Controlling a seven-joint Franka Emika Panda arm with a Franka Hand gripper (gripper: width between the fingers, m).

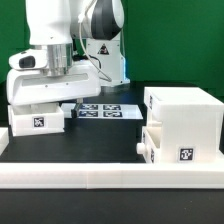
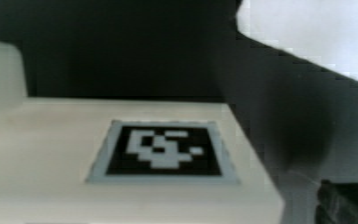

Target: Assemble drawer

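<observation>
A small white open-top tray [image 1: 40,120] with a square tag on its front sits on the black table at the exterior view's left. My gripper [image 1: 47,103] is straight above it, with a finger down beside the tray. One dark finger shows just right of the tray. In the wrist view the tray's tagged face [image 2: 158,150] fills the lower left of the frame at very close range. The large cube-like casing [image 1: 185,108] stands at the exterior view's right. A drawer with a tag sticks out of its left side.
The marker board [image 1: 100,110] lies flat on the table between the left tray and the casing. A long white rail [image 1: 100,180] runs along the near edge of the table. A green wall is behind.
</observation>
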